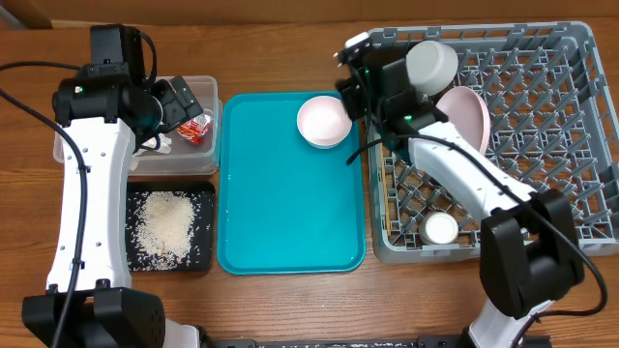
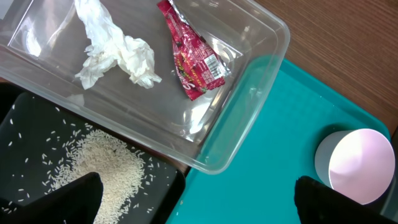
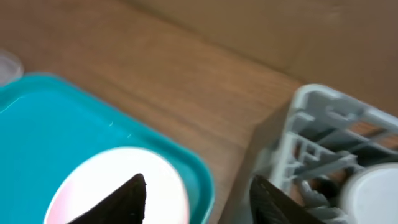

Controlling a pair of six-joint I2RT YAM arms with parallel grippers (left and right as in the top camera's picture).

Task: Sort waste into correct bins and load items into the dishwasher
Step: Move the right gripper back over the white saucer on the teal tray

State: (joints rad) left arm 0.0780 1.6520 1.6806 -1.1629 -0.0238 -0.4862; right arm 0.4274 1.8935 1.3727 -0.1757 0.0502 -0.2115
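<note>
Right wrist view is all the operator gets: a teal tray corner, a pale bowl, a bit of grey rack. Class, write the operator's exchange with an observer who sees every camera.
Operator: Is anything loaded beyond the rack corner I see?
Observer: Yes. A large pink plate stands tilted among the pegs of the dish rack.
Operator: Any cup in there?
Observer: A small white cup sits in the rack's corner nearest the robot, on the side by the teal tray.
Operator: And the waste?
Observer: The tissue and the red wrapper both lie inside the clear tub.
</note>
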